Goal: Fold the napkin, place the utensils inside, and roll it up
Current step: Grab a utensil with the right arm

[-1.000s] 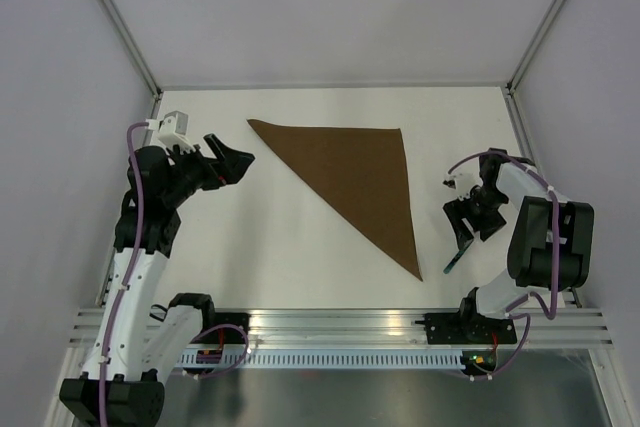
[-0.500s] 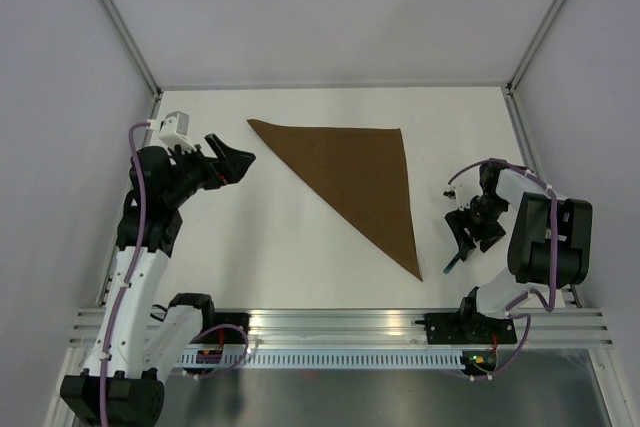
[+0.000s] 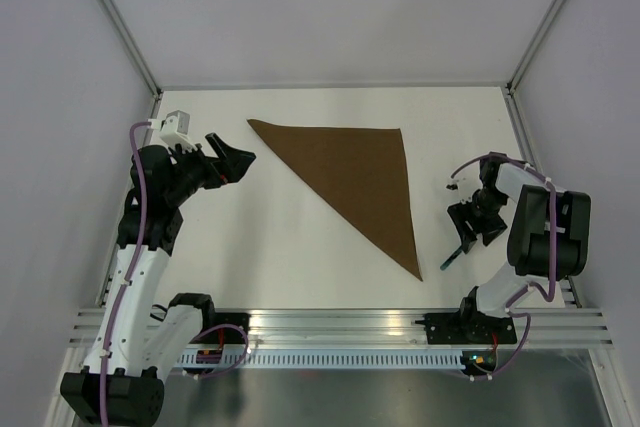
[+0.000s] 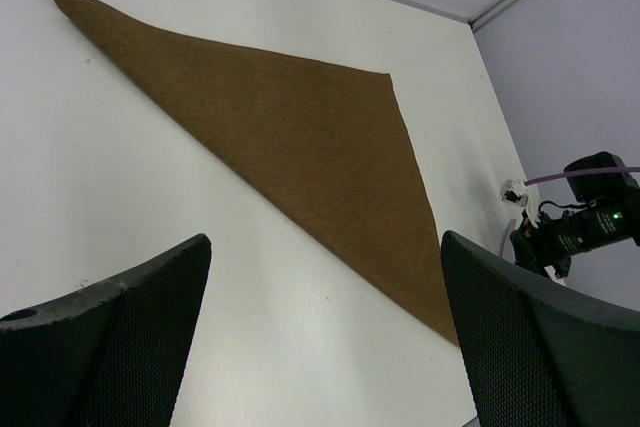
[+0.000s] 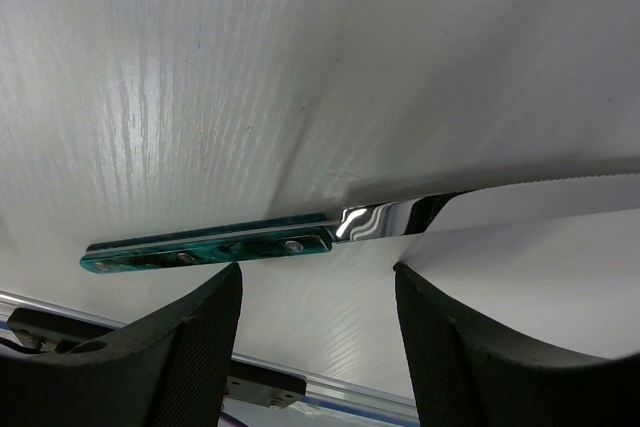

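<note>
The dark brown napkin (image 3: 358, 175) lies flat on the white table, folded into a triangle; it also shows in the left wrist view (image 4: 290, 142). The knife (image 3: 453, 256), with a teal-green handle (image 5: 205, 250) and silver blade (image 5: 480, 197), lies on the table right of the napkin's near tip. My right gripper (image 3: 470, 225) is open and low over the knife, its fingers either side of the handle's end where it meets the blade. My left gripper (image 3: 228, 159) is open and empty, raised left of the napkin.
The table's front edge with its metal rail (image 3: 340, 325) runs just near the knife. White walls (image 3: 330, 17) enclose the table at back and sides.
My right gripper has shifted slightly over the knife, dipping nearer then back a little. The knife has shifted slightly; the left arm and napkin have not moved.
</note>
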